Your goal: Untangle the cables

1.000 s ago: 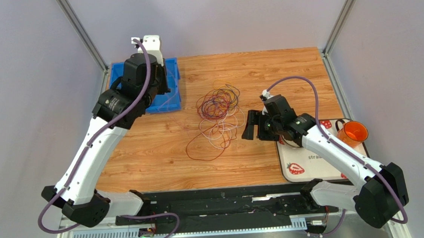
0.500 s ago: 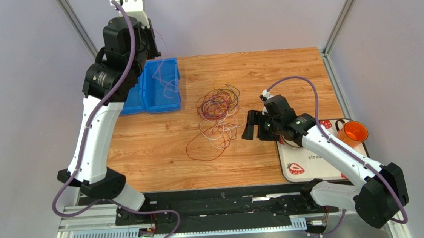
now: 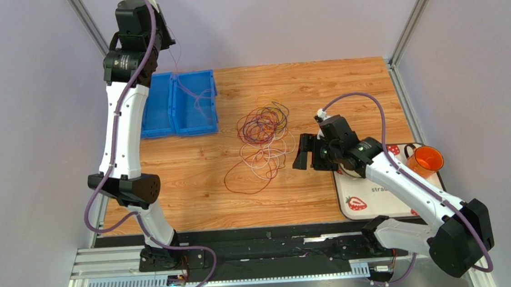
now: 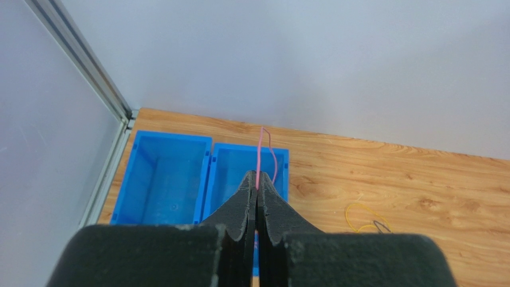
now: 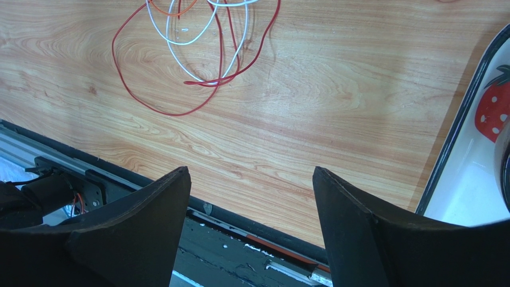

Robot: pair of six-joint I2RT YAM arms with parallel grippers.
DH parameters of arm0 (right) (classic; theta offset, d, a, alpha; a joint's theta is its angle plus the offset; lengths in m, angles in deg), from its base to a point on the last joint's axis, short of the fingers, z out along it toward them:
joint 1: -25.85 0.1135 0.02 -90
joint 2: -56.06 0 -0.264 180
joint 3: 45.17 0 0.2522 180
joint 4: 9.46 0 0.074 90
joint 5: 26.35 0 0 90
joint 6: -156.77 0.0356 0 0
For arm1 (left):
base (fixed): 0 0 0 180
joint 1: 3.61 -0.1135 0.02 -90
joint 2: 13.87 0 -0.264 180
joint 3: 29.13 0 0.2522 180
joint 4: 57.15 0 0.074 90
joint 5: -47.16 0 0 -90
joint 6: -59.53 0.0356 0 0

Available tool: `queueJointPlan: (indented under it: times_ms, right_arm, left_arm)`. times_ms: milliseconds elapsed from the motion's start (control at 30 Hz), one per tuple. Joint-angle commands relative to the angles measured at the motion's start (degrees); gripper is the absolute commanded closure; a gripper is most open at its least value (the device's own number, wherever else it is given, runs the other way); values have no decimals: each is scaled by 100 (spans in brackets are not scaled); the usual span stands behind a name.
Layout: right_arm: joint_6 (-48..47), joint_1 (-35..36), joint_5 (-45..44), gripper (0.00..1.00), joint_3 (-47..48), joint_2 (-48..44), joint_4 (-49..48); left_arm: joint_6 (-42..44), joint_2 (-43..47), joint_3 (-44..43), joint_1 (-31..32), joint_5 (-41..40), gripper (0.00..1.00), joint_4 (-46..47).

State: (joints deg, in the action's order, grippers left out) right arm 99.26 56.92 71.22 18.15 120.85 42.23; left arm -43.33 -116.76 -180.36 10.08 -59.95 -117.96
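A tangle of thin cables in red, purple, yellow, orange and white lies on the wooden table's middle; its red and white loops show in the right wrist view. My left gripper is raised high above the blue bin and shut on a pink cable that hangs down into the bin's right compartment. The gripper itself is hidden behind the wrist in the top view. My right gripper is open and empty, hovering just right of the tangle.
The blue two-compartment bin stands at the table's back left, its left compartment bare. A white strawberry tray with an orange cup sits at the right. A yellow loop lies on the wood.
My left arm has risen a little higher above the blue bin, lifting the pink cable with it. The right arm and the tangle have hardly moved.
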Motion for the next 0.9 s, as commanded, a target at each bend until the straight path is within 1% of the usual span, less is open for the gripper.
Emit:
queueJointPlan:
  times_ms: [0, 67, 233, 333, 367, 433, 567, 833, 867]
  right_arm:
    - [-76, 31, -37, 21, 150, -187, 47]
    - [-59, 31, -37, 21, 133, -195, 48]
    - [-41, 31, -19, 21, 133, -187, 21]
    - [-32, 39, -2, 21, 133, -160, -5]
    - [-32, 31, -1, 21, 124, -134, -5]
    - [-15, 40, 25, 21, 115, -125, -31]
    - [12, 57, 34, 21, 89, -125, -49]
    - [38, 83, 42, 21, 124, -90, -67]
    - [47, 83, 42, 21, 124, -81, -67]
  left_arm:
    - [-234, -187, -114, -261, 725, 100, 512]
    - [-234, -310, -35, -323, 997, 100, 661]
    - [-401, -425, 474, -446, 1253, 100, 943]
    - [-454, -399, 1054, -455, 1359, 100, 1171]
    - [-489, -390, 1377, -455, 1359, 100, 1311]
    - [-542, -442, 1582, -455, 1359, 100, 1347]
    - [-586, -758, 1618, -455, 1376, 100, 1076]
    - [-551, -934, 1548, -455, 1166, 100, 873]
    - [-551, -943, 1522, -455, 1139, 90, 847]
